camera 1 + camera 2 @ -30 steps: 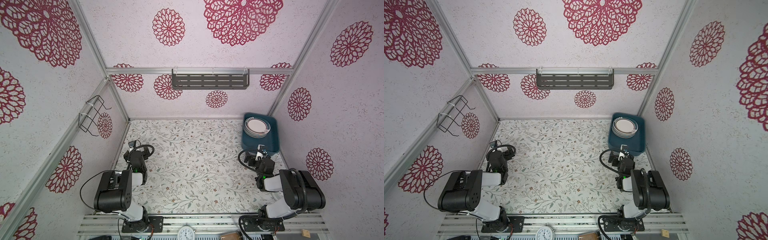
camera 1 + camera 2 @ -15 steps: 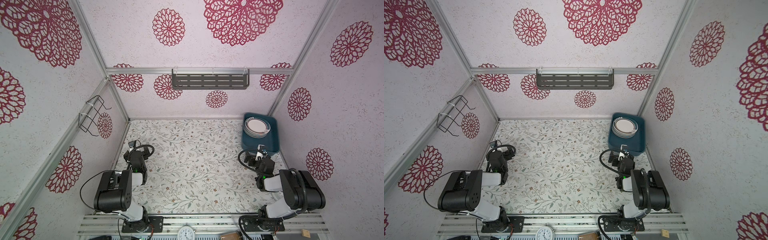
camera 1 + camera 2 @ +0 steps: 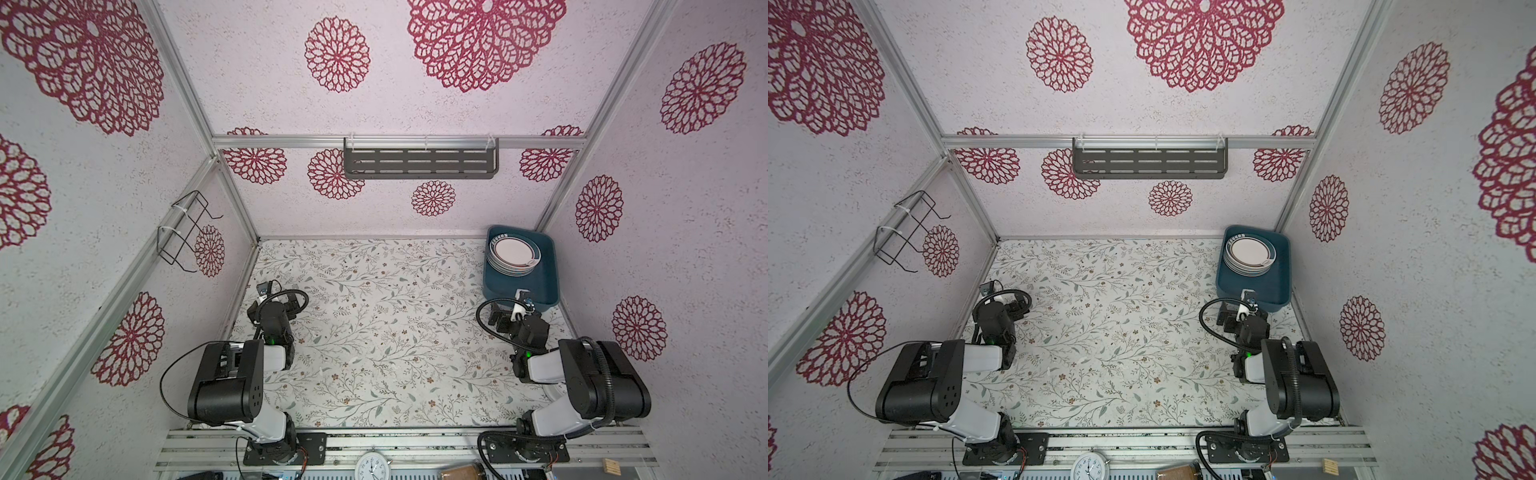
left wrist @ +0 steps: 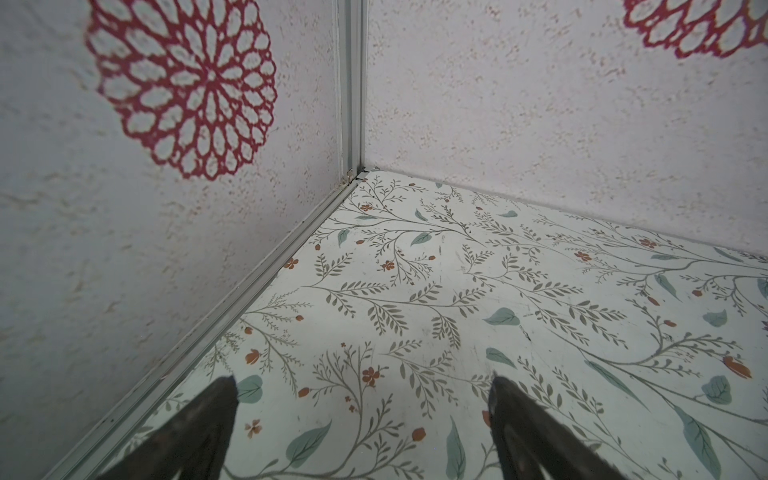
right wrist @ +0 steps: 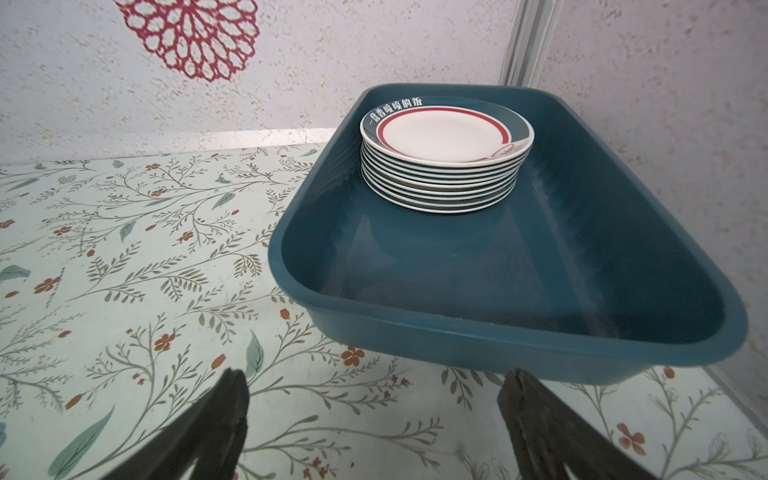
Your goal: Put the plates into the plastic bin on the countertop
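A stack of several white plates (image 3: 513, 255) (image 3: 1250, 253) (image 5: 446, 137) with dark-green lettered rims stands in the far end of the teal plastic bin (image 3: 536, 286) (image 3: 1266, 286) (image 5: 519, 266). The bin sits in the back right corner of the leafy countertop (image 3: 395, 324), and its near half holds nothing. My right gripper (image 3: 500, 318) (image 5: 376, 376) hovers low just in front of the bin's near wall, open, with nothing between its fingers. My left gripper (image 3: 293, 301) (image 4: 361, 384) is open and holds nothing, low over the countertop by the left wall.
A grey slotted shelf (image 3: 419, 163) hangs on the back wall. A black wire rack (image 3: 185, 232) is fixed to the left wall. A white clock (image 3: 372, 467) lies at the front rail. The walls close in on three sides.
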Available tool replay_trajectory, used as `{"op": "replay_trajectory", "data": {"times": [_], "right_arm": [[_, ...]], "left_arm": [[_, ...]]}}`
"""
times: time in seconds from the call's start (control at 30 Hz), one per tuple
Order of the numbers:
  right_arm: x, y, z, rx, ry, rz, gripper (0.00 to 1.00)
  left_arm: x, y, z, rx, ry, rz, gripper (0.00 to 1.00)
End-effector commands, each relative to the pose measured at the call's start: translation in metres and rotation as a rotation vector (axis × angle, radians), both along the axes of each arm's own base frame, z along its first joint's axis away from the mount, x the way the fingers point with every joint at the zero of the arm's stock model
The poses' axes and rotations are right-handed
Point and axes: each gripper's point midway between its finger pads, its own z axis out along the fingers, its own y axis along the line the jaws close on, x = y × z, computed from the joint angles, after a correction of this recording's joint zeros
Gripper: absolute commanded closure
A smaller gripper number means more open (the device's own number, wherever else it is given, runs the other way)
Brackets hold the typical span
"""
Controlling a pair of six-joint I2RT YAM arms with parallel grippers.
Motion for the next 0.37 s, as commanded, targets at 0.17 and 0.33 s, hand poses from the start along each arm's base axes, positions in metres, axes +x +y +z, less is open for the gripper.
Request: {"op": "replay_trajectory", "data": {"times": [0.17, 0.33], "right_arm": [[0.0059, -0.0004, 0.0146, -0.019, -0.049, -0.004, 0.01], [0.0045, 0.0, 0.0159, -0.023, -0.056, -0.004, 0.01]], "left_arm": [[0.0027, 0.0012, 0.0088, 0.003, -0.032, 0.001, 0.03], [0.0026, 0.0018, 0.0095, 0.005, -0.035, 0.003, 0.03]]}}
